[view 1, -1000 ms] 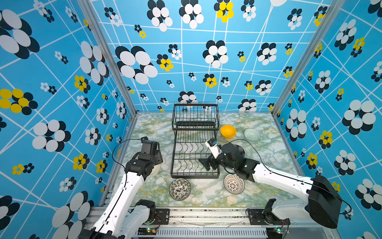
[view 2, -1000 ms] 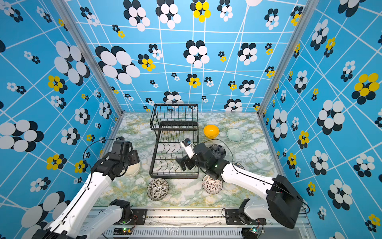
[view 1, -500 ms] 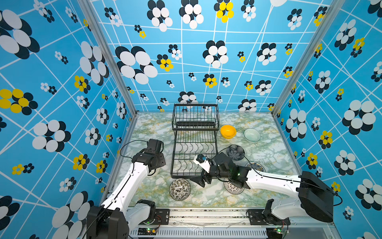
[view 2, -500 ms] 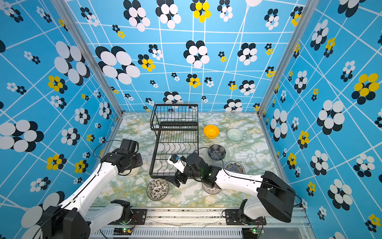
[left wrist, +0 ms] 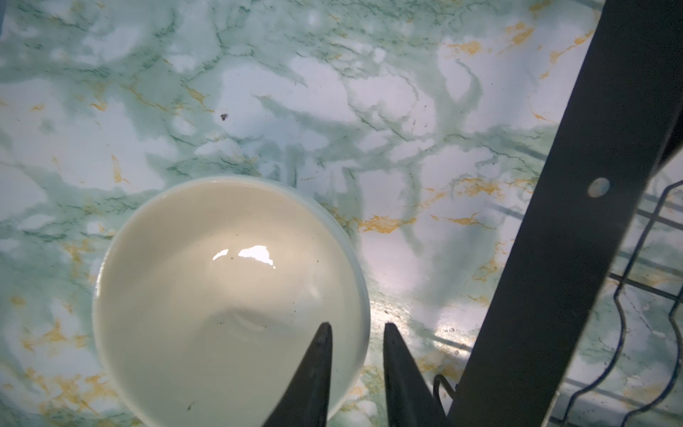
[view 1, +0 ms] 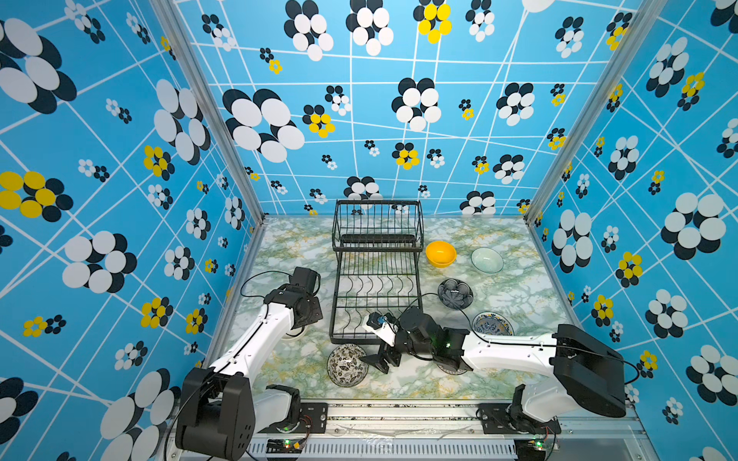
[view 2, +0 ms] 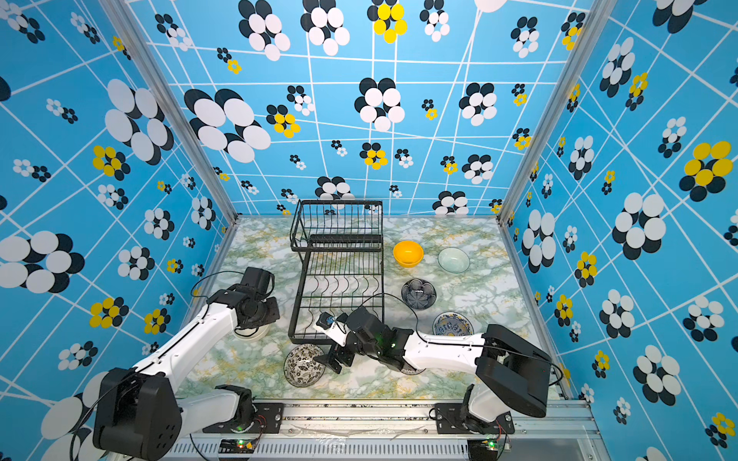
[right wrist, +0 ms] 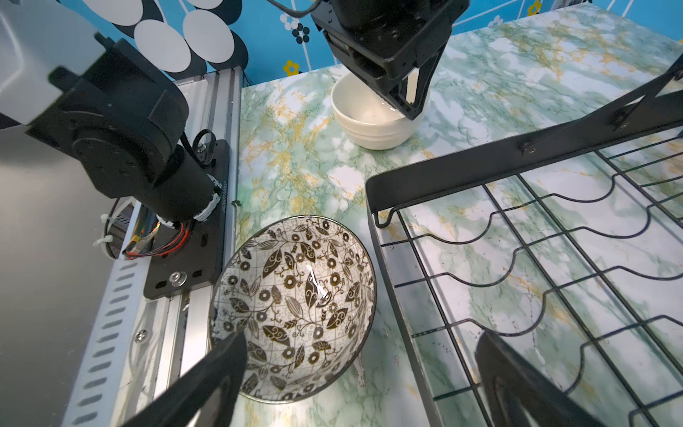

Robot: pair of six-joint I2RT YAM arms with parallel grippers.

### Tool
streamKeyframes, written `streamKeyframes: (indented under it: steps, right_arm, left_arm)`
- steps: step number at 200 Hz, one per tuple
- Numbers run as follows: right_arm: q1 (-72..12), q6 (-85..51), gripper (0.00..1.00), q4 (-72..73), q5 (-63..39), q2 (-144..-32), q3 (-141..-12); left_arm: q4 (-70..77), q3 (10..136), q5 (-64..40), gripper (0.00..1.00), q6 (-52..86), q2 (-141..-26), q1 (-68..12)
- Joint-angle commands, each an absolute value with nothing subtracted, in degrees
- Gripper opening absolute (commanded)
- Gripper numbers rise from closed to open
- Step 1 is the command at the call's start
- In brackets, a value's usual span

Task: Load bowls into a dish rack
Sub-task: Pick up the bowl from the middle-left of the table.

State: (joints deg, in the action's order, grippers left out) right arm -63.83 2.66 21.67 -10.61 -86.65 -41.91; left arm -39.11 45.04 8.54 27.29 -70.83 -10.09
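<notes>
A cream-white bowl [left wrist: 229, 292] sits upright on the marble table left of the dish rack [view 1: 332, 303]. My left gripper [left wrist: 356, 327] straddles its rim, one finger inside and one outside, jaws narrow, with a sliver of table showing beside the outer finger. My right gripper [right wrist: 362, 336] is open wide and low at the rack's front corner. One of its fingers is over the black-and-white patterned bowl [right wrist: 295, 292] and the other over the rack's lower tray. The rack holds no bowls.
Right of the rack stand a yellow bowl [view 1: 440, 253], a clear glass bowl [view 1: 487, 260], a dark navy bowl [view 1: 455, 294] and a blue-yellow patterned bowl [view 1: 493, 324]. The right arm covers another patterned bowl [view 1: 451, 370]. The front rail [view 1: 399, 411] borders the table.
The left arm dropped onto the cream-white bowl and its jaws narrowed around the rim. The right arm swung from over the rack forward and down to the black-and-white bowl, still wide open.
</notes>
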Motion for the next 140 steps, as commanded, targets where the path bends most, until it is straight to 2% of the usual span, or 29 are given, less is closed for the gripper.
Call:
streamKeyframes:
  steps: [1, 41, 140]
  right_arm:
    - [-63.86, 3.04, 1.0, 25.59, -9.05, -87.76, -41.83]
    - [-63.83, 4.92, 1.0, 24.44, -8.13, -91.37, -43.49]
    - [-63.85, 4.48, 1.0, 26.02, -6.7, -90.87, -42.76]
  left_arm:
    - [-37.92, 44.65, 8.54, 0.26, 26.29, -72.42, -9.36]
    - [-37.08, 45.34, 8.83, 0.24, 25.78, -75.01, -9.25]
    - [-37.26, 46.93, 9.62, 0.14, 25.72, -79.2, -8.7]
